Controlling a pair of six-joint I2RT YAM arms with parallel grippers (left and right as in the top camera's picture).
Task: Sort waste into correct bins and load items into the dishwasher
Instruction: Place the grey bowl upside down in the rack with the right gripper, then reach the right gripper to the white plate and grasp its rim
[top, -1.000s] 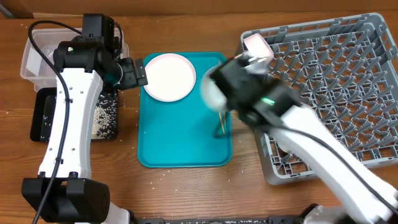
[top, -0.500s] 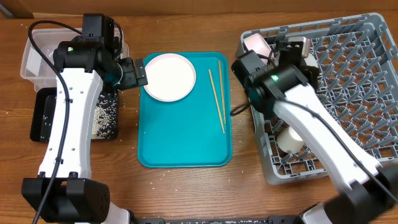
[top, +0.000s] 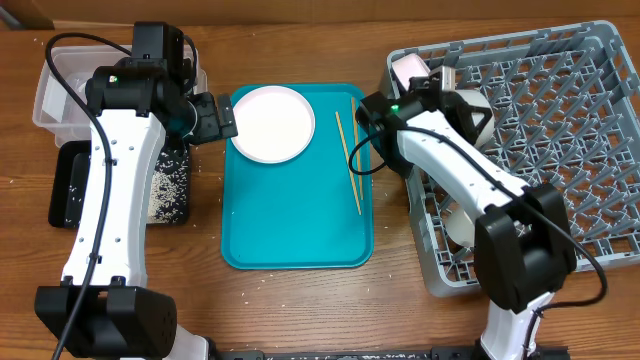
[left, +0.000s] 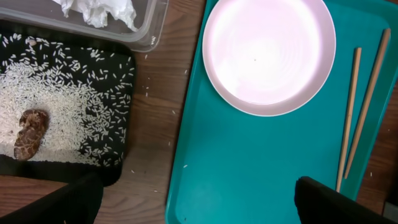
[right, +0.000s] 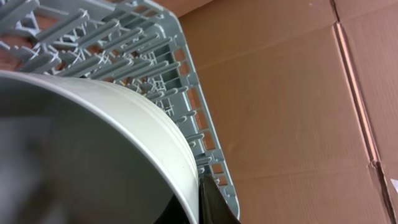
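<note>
Fingers (left: 56, 205) of the left gripper (top: 216, 117) stood wide apart, holding nothing. It was parked just left of the plate (top: 272, 123), same spot as a second ago.

Far left: tub (top: 50, 95), black tray (top: 70, 185) in front of it. Overhead view had the left arm covering most of both. Left wrist view filled that in: napkin (left: 99, 11) in the tub, rice (left: 68, 93) spread over the black tray, brown lump (left: 30, 132) at its left.

Plate sat at the back of the teal tray (top: 290, 220), chopsticks (top: 350, 160) along its right side. A second ago the right arm was swinging over them, blurred; now they were in clear view.

Right gripper (top: 450, 98) had gone on to the rack (top: 560, 130), over its back-left part, near the cup (top: 409, 68) in the corner. It was clamped on the bowl (top: 475, 103). Right wrist view showed one finger (right: 214, 205) against the bowl rim, rack pegs behind; the other finger was on the other side of the rim. Second bowl (top: 453, 225) lay in the rack, half under the right arm.
</note>
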